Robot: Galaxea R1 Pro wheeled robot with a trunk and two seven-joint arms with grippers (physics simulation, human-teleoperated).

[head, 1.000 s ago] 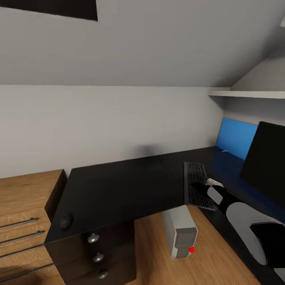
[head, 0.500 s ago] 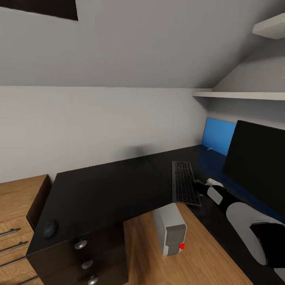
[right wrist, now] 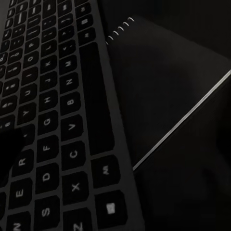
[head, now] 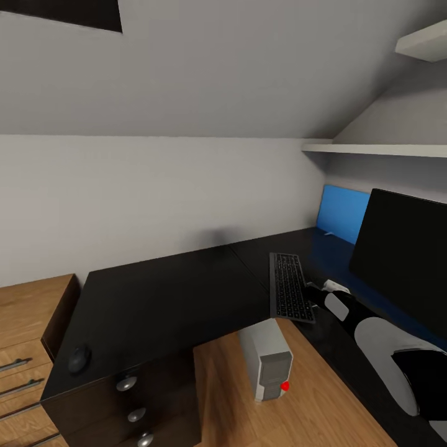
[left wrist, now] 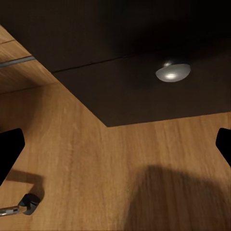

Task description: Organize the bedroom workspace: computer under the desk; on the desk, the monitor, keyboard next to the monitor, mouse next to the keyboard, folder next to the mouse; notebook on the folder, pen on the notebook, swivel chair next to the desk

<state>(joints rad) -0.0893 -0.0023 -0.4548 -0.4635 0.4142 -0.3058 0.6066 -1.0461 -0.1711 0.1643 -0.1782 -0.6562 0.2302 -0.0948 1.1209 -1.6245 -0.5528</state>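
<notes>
Clearly the right gripper sits at the keyboard's edge, though whether it is clamped or released I cannot tell. At three o'clock stands the monitor on the desk; at six, the computer beneath. The mouse lies far off at eight o'clock, so moving it, plus folder, notebook and pen, seemingly remains.

Monitor cut off at right; right pincer's grip unclear.

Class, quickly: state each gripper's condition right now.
Left gripper: open, holding nothing.
Right gripper: at the slim black keyboard; state cannot be told.
</notes>
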